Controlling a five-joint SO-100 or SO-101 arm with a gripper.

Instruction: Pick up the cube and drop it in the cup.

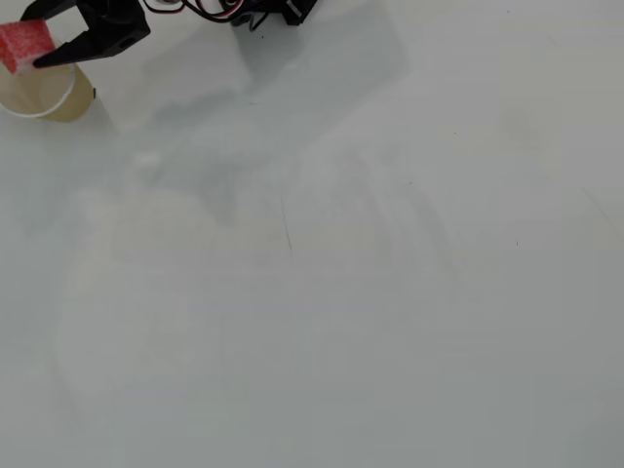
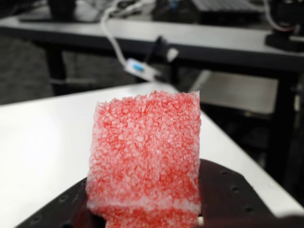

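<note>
Overhead view | gripper (image 1: 39, 54) pinching cube (image 1: 24, 44) above cup (image 1: 44, 95) rim, top-left of table (image 1: 341, 292) | cube looks foamy, light, squashy | hold flat sides gently

A plain white table (image 1: 370, 292) fills the overhead view, its surface smooth and faintly smudged, with a thin dark hairline mark near the middle. The cup (image 1: 44, 96) stands upright on it in the far left corner of that view. In the wrist view the same white tabletop (image 2: 42, 142) runs to an edge at the right.
</note>
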